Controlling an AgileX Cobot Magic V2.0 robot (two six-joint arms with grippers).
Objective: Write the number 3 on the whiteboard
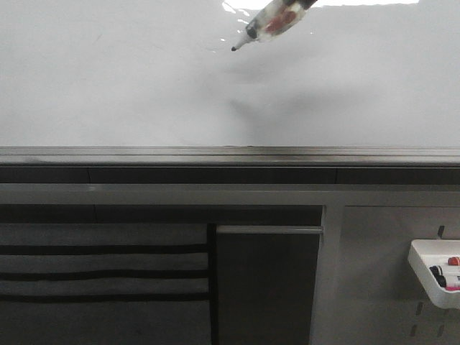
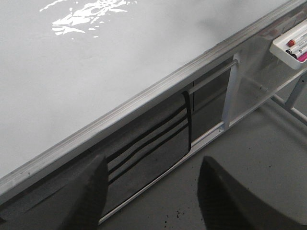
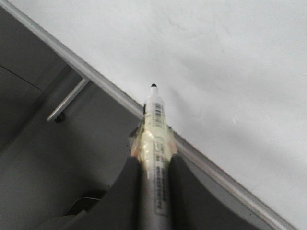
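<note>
The right pincer (image 3: pixel 154 167) is clamped on a marker (image 1: pixel 269 25) whose long axis slants tip-down toward the whiteboard (image 1: pixel 108 79), the tip close to the blank surface; contact cannot be told. No 3 shows yet. The left pincer (image 2: pixel 151 191) hangs apart, empty, below the board's rail (image 2: pixel 144 98).

Grey slotted panel (image 1: pixel 100 266) below, small white marker tray (image 1: pixel 431 277) at right, grey floor (image 2: pixel 259 143)
</note>
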